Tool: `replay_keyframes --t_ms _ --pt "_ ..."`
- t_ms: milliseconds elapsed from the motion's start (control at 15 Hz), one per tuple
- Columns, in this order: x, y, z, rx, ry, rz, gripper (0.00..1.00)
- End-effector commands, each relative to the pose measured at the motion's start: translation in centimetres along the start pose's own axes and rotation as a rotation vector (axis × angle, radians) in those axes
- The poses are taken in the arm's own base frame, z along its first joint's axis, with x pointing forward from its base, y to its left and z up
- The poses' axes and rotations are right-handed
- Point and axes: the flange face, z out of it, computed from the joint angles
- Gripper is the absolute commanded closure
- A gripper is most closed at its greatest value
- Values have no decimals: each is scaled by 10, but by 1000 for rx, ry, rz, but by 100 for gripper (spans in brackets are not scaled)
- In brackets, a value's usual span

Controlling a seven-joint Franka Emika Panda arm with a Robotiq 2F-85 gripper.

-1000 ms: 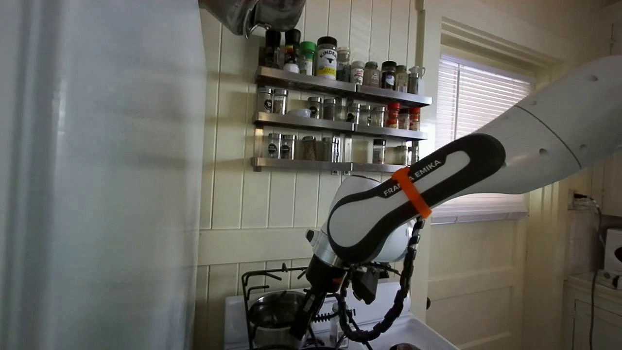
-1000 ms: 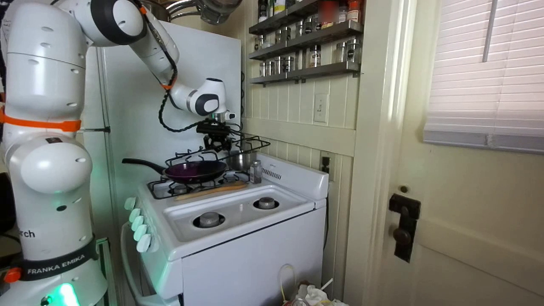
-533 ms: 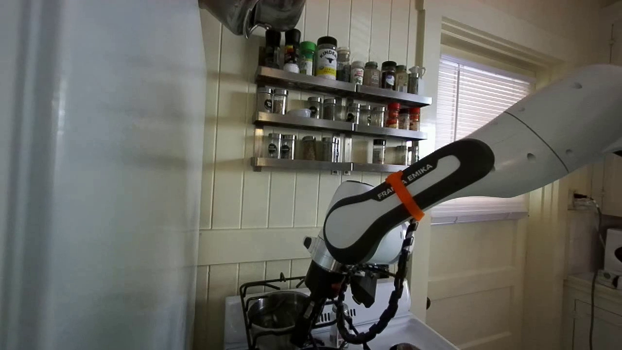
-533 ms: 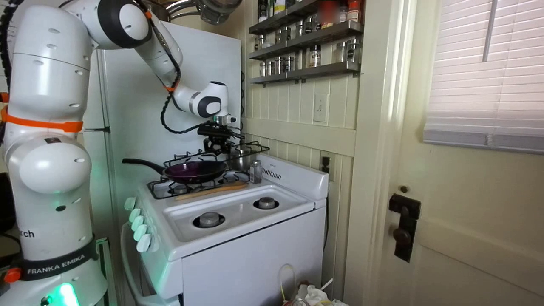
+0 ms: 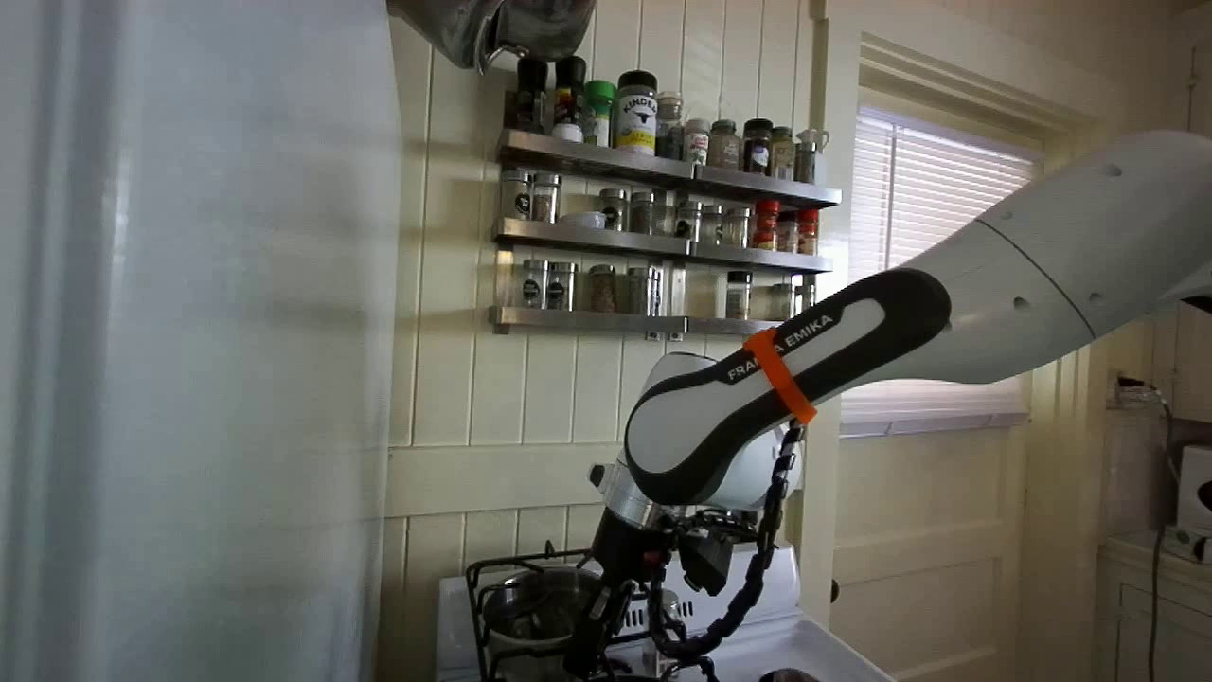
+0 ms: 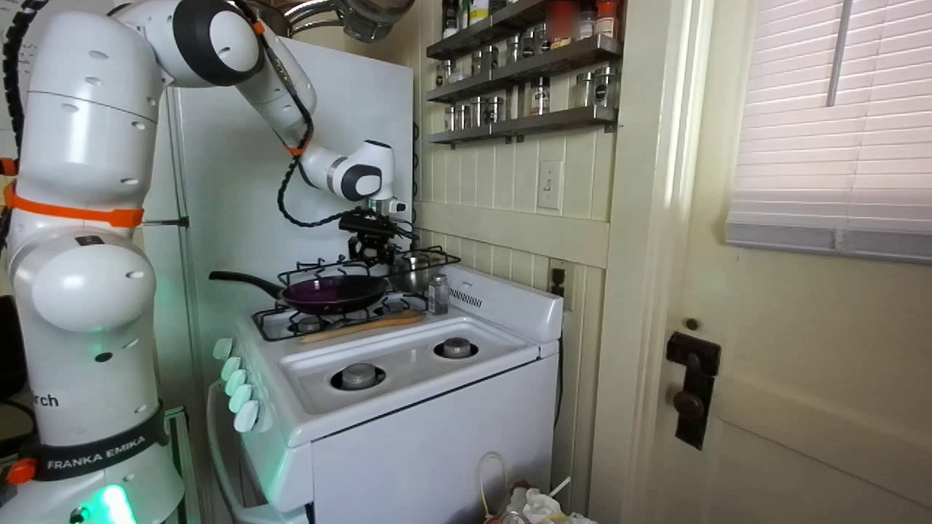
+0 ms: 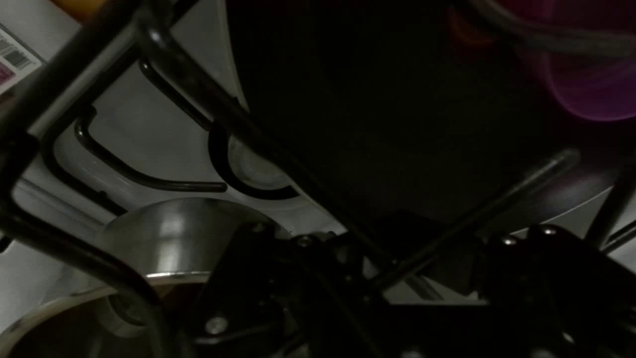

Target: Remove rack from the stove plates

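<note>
The rack is a black open grate of thin bars; in both exterior views (image 6: pixel 457 257) (image 5: pixel 472 573) it hangs tilted over the stove's far side, above the grey pot (image 6: pixel 411 276) and behind the black pan (image 6: pixel 335 292). My gripper (image 6: pixel 372 256) seems shut on a rack bar. In the wrist view, which is dark, rack bars (image 7: pixel 198 82) cross in front of the gripper (image 7: pixel 405 226), so its fingertips are hard to make out. The white range (image 6: pixel 429 378) has two bare burners (image 6: pixel 359 376) on its near side. Whether the rack touches the pot I cannot tell.
The pan rests on another black grate (image 6: pixel 271 331). A wooden utensil (image 6: pixel 364 326) and a glass jar (image 6: pixel 438 295) stand close by. A white fridge (image 6: pixel 233 160) is beside the stove. Spice shelves (image 6: pixel 524 125) are on the wall above.
The gripper has moved slightly down. The rack has come down with it, its far end sinking toward the pot and lying more level.
</note>
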Motion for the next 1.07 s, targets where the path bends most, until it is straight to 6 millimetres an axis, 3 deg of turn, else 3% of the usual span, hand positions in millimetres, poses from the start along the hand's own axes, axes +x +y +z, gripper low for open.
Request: replay_keyframes --t_ms 0,67,133,200,267,333,533,600,667,1000 --pt "8 3 -12 28 16 7 100" --pt "8 3 -11 30 15 8 98" --pt "7 4 -11 29 13 10 74" --pt "7 5 -10 30 12 11 85" --pt "7 5 -9 31 11 14 89" --pt "7 6 -9 32 10 16 84" --pt "7 6 -7 34 6 18 81" --pt "7 6 -7 35 6 18 74" --pt "7 6 -6 34 3 21 61" --pt "10 6 -13 10 14 35 28"
